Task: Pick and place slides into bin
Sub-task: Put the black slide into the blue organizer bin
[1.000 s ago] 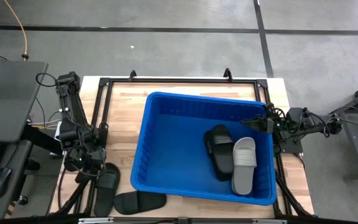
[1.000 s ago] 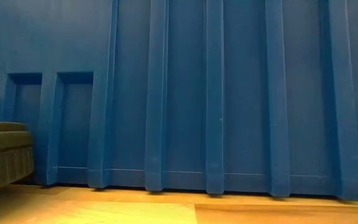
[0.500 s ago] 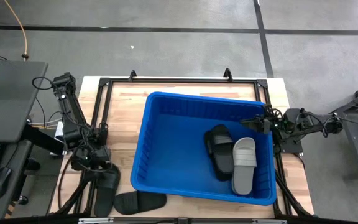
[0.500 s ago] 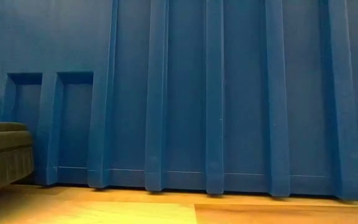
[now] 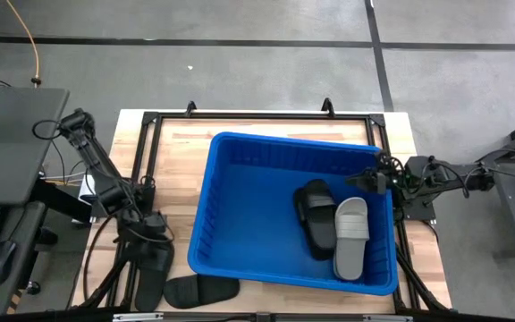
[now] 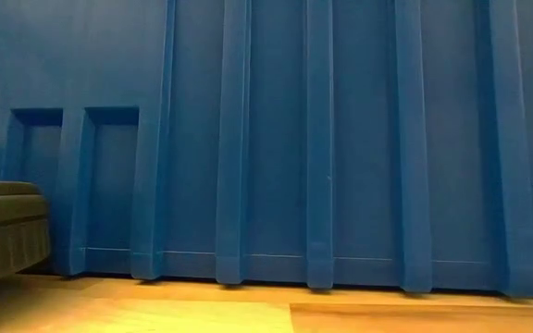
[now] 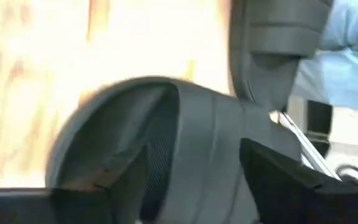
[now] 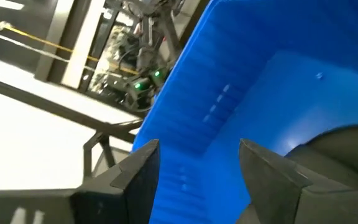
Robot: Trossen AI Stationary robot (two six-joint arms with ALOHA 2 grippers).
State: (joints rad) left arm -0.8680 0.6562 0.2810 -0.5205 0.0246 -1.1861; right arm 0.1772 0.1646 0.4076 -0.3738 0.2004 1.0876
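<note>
A black slide (image 5: 154,268) lies flat on the table at the near left, and a second black slide (image 5: 202,289) lies beside it at the near edge. My left gripper (image 5: 150,236) is open and low over the first slide. In the left wrist view, its fingers (image 7: 278,180) stand on either side of the slide's wide strap (image 7: 191,143). The blue bin (image 5: 240,179) holds a black slide (image 5: 314,215) and a light grey slide (image 5: 351,234). My right gripper (image 5: 367,179) is open and empty over the bin's right rim, as its wrist view (image 8: 197,149) shows. My left gripper comes slanting down at the black slide's strap end (image 7: 191,143), with the strap between its open fingers. I cannot tell whether the fingers touch it. The slide lies flat on the table.
The bin's ribbed near wall (image 6: 313,139) fills the low view, with a slide's edge (image 6: 3,227) at its left. A black frame (image 5: 141,143) runs round the table. A dark desk (image 5: 7,134) stands off the table's left.
My left gripper has gone to the right, toward the bin, onto the strap end of the black slide at the near left. The slides and the bin have stayed in place.
</note>
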